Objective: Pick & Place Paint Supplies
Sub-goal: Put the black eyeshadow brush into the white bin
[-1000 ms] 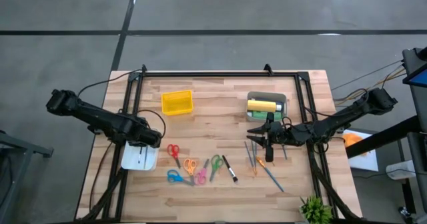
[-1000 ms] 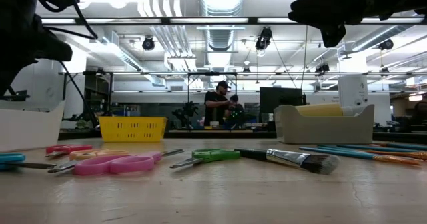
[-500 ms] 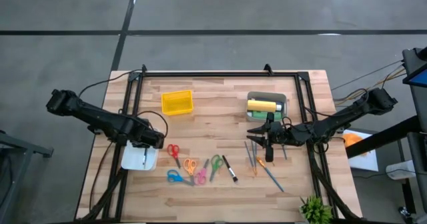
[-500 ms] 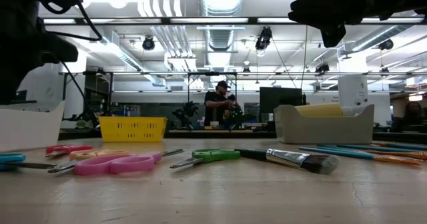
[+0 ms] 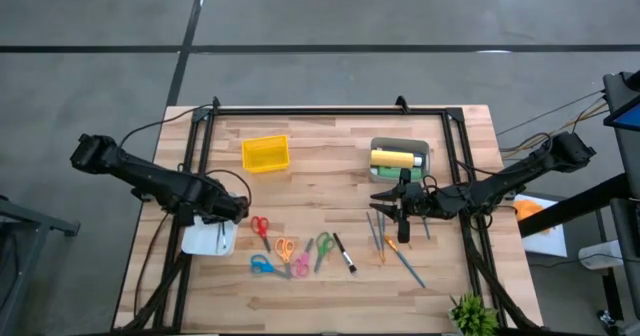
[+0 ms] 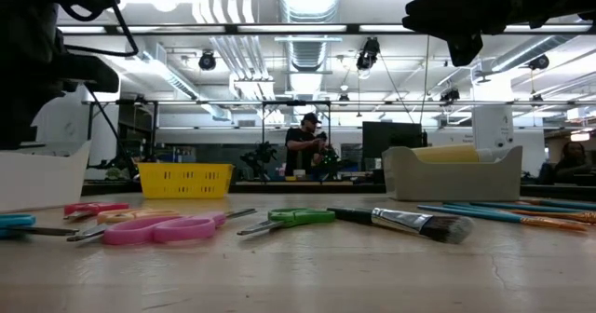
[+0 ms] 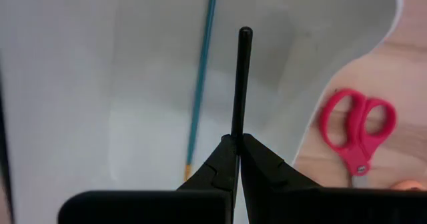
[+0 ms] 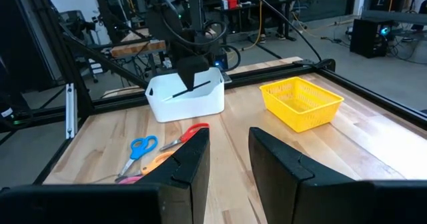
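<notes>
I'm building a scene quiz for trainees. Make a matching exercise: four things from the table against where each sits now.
Things:
1. black stick-like brush
2. thin teal brush
3. yellow cylindrical paint bottle
4. red-handled scissors

Places:
A. inside the grey bin
B. lying in the white bin
C. on the bare wooden table
D. pinched in the left hand

Pairs: 1-D, 2-B, 3-A, 4-C

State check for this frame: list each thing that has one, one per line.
Left tool: shut on the black stick, over the white bin.
Right tool: open, empty, above the table.
White bin: holds a teal brush.
Grey bin: holds a yellow bottle.
Yellow basket: upright.
Red scissors: closed, flat on the table.
</notes>
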### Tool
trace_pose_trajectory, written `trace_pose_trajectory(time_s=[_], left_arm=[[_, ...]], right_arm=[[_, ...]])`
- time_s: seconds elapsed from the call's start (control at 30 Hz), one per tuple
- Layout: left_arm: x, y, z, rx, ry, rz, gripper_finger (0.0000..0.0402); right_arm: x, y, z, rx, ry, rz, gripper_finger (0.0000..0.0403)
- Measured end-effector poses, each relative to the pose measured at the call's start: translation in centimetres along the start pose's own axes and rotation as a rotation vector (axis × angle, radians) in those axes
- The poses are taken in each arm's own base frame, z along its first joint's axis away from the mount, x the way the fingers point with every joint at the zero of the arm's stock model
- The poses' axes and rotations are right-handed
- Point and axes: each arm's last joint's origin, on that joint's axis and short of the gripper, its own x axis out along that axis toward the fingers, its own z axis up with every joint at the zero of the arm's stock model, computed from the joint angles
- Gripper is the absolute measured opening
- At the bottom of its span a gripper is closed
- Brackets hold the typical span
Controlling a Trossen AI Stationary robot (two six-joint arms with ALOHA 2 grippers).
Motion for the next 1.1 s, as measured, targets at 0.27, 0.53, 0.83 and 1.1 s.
trace_pose_trajectory(time_s=[0.27,0.53,0.83,1.1], left_arm=[[0.8,-0.1,-0.2,-0.049,0.001,0.024,0.0012],[3.2,0.0,-0.2,-0.046,0.031,0.054,0.0012],[4.7,0.5,0.1,-0.05,0.037,0.052,0.0012],[5.1,0.6,0.2,-0.048,0.039,0.048,0.0012]], right_arm=[[0.0,0.0,0.0,0.0,0.0,0.0,0.0102],[0.0,0.0,0.0,0.0,-0.001,0.0,0.0102],[0.0,0.0,0.0,0.0,0.0,0.0,0.0102],[0.0,0.0,0.0,0.0,0.0,0.0,0.0102]])
